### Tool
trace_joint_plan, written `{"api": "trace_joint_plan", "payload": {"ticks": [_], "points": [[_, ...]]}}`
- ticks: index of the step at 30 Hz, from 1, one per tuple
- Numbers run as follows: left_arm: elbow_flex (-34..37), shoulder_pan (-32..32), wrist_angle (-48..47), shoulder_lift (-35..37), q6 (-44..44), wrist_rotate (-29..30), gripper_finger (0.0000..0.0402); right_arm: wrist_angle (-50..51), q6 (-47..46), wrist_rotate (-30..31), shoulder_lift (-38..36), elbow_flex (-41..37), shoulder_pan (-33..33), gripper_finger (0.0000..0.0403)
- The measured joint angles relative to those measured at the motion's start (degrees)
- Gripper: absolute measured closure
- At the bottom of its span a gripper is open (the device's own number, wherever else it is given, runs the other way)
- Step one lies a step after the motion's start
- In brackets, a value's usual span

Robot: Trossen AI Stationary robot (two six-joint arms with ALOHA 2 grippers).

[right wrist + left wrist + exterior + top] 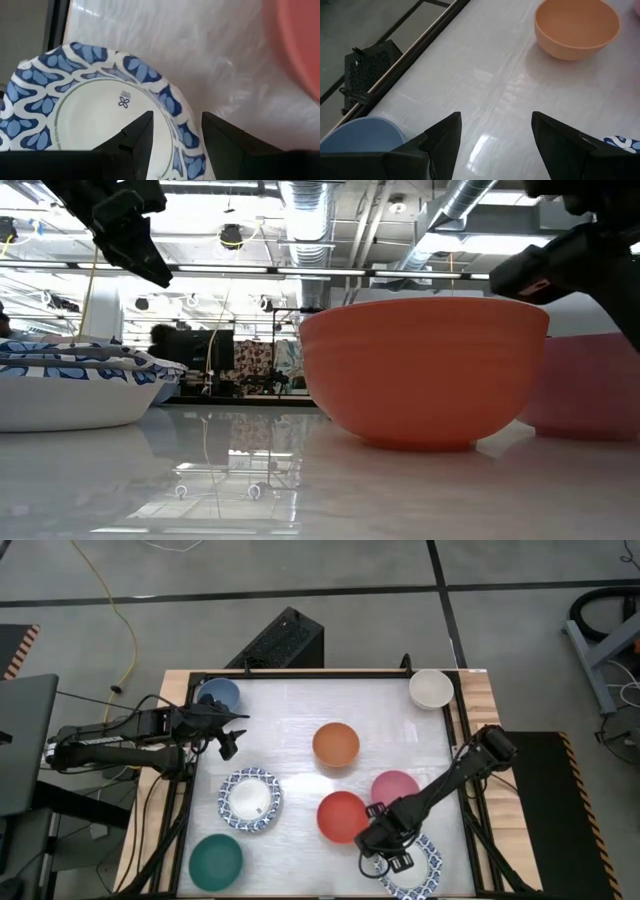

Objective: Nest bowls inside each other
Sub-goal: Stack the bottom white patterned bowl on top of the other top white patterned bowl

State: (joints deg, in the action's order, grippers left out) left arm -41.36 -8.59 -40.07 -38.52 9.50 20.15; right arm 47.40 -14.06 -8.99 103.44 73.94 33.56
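Several small bowls stand apart on the white table: blue (pixel 218 694), cream (pixel 431 689), orange (pixel 335 744), pink (pixel 395 787), red (pixel 342 816) and green (pixel 216 861). A stack of blue-patterned bowls (pixel 251 800) stands at the near left. A single patterned bowl (pixel 422 870) stands at the near right. My right gripper (pixel 395 858) is open and points down over this bowl. In the right wrist view one finger (pixel 137 137) stands over the bowl's inside and the other (pixel 222 142) outside its rim (pixel 182 125). My left gripper (pixel 229 743) hangs open beside the blue bowl (pixel 365 132).
A black frame (pixel 330 673) edges the table top. The orange bowl (pixel 577 27) lies ahead of my left gripper across bare table. The red bowl (pixel 300 45) stands close beside my right gripper. A black box (pixel 280 640) sits beyond the far edge.
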Motion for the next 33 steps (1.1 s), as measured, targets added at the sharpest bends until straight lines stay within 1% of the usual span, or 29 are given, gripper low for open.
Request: {"api": "trace_joint_plan", "payload": {"ticks": [6,10,14,19,21,23,26,29,33], "points": [[0.00,-0.01,0.02,0.00,0.15,-0.03,0.0169,-0.47,1.85,-0.16,0.78,-0.55,-0.77,0.0219],[0.00,-0.01,-0.10,0.01,0.27,-0.03,0.0169,-0.68,3.27,-0.79,2.35,-0.60,-1.18,0.0237],[0.00,0.01,-0.44,0.02,0.31,-0.07,0.0169,-0.08,3.41,-3.33,3.77,-0.57,-1.37,0.0274],[0.00,0.00,-0.50,0.00,0.20,-0.33,0.0169,2.80,1.36,-3.79,3.52,1.19,-2.29,0.0347],[0.00,-0.01,-0.48,0.00,0.22,-0.33,0.0169,5.14,0.53,-4.29,3.43,3.26,-2.91,0.0378],[0.00,0.01,-0.49,0.02,0.22,-0.33,0.0169,7.73,0.17,-5.38,3.43,6.00,-3.49,0.0392],[0.00,0.00,-0.54,0.02,0.22,-0.33,0.0169,11.87,-0.96,-5.91,3.43,11.14,-4.27,0.0390],[0.00,0.01,-0.77,0.02,0.20,-0.33,0.0169,16.38,-0.90,-5.92,3.43,18.00,-5.08,0.0392],[0.00,0.01,-1.23,0.02,-0.22,-0.33,0.0169,18.39,-0.46,-4.47,3.34,27.77,-7.58,0.0396]]}}
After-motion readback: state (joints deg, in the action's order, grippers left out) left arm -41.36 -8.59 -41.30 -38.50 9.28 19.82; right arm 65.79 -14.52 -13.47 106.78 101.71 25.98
